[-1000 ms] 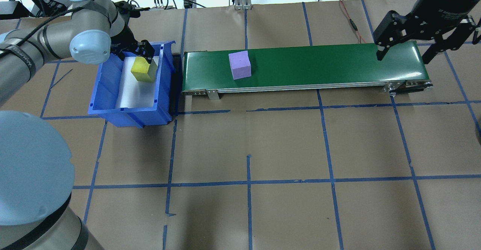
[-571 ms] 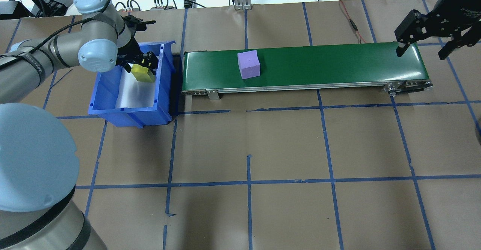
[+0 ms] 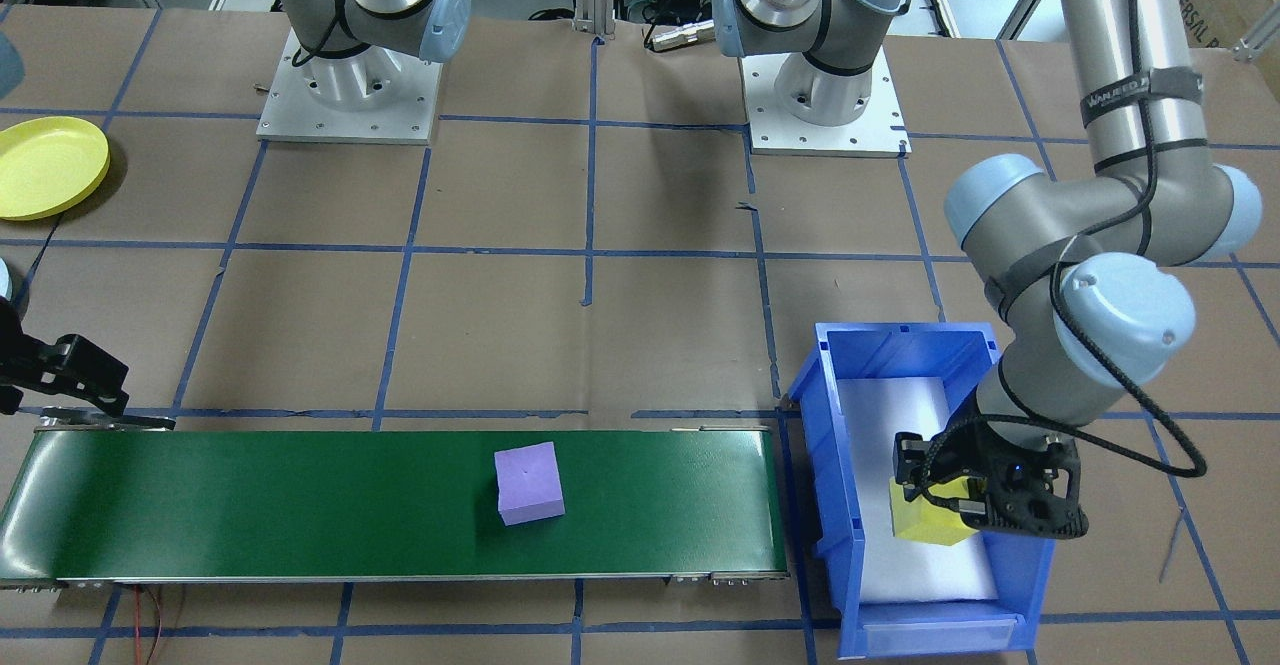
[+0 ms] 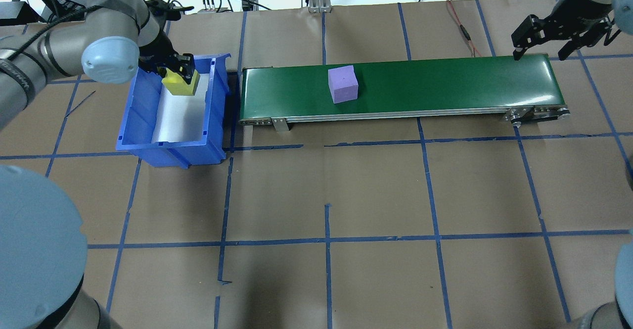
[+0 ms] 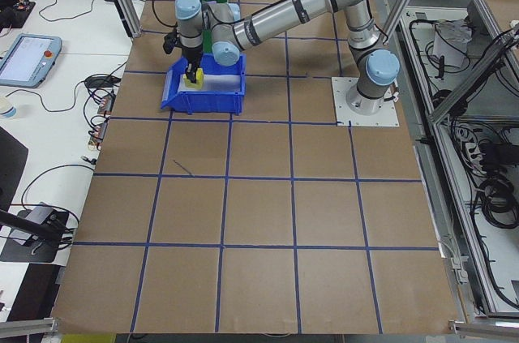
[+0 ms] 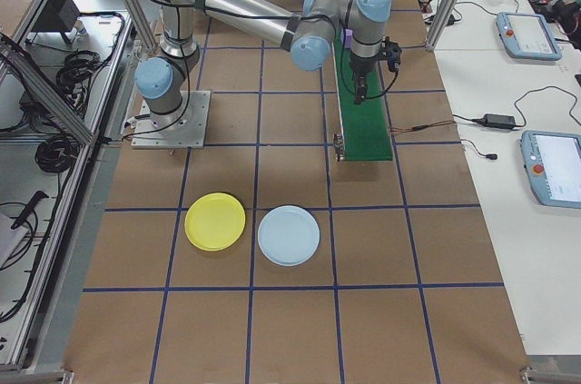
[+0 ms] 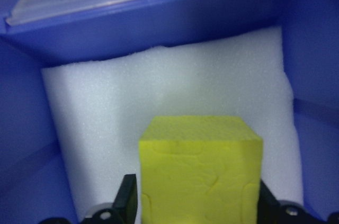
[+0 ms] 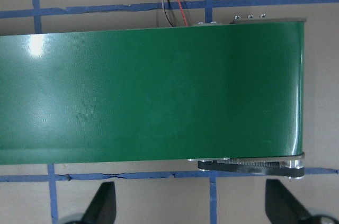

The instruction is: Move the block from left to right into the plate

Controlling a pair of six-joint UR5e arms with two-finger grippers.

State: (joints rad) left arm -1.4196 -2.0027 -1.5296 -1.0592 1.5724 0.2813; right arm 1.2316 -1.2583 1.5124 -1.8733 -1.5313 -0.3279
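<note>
blue bin (image 4: 133, 121), upper left: white foam liner, yellow block (image 4: 181, 82) clamped in left claw (image 4: 179, 74). purple block (image 4: 343, 85) on green conveyor (image 4: 445, 86). right claw (image 4: 554, 37), upper right, spread wide, holding nothing. yellow plate (image 3: 45, 167) on brown taped worktop (image 4: 326, 190).

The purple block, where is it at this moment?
In the overhead view the purple block sits alone on the green conveyor belt, a little left of the belt's middle, right of the blue bin.
</note>
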